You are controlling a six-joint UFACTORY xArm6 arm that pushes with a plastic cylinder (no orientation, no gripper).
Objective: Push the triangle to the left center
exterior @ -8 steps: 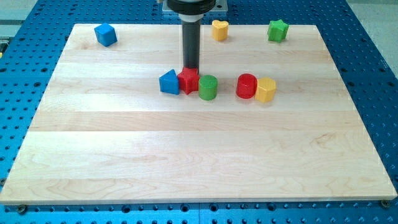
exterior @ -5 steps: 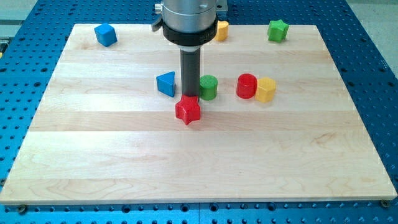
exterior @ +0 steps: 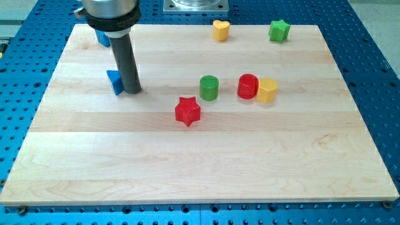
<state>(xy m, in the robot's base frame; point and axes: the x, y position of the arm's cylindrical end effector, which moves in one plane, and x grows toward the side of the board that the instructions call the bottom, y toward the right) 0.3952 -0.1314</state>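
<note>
I count eight blocks on the pale wooden board (exterior: 200, 156): two blue, two red, two yellow-toned, two green; I see one blue triangle (exterior: 114, 82), a blue cube (exterior: 102, 37) half hidden behind my rod, a red star (exterior: 187, 110), a red cylinder (exterior: 248, 86), a green cylinder (exterior: 209, 87), a green star (exterior: 279, 30), a yellow heart (exterior: 220, 29) and a yellow hexagonal block (exterior: 267, 90), so eight. My tip (exterior: 131, 90) has no jaws to open or close; it presses against the triangle's right side, at the board's left, above mid-height.

Eight blocks sit on the bench (exterior: 206, 169): two blue, a triangle (exterior: 114, 82) and a cube (exterior: 102, 39); two red, a star (exterior: 187, 111) and a cylinder (exterior: 248, 86); two green, a cylinder (exterior: 209, 88) and a star (exterior: 280, 30); two yellow, a heart (exterior: 220, 30) and a hexagon (exterior: 267, 90). That makes eight.
</note>
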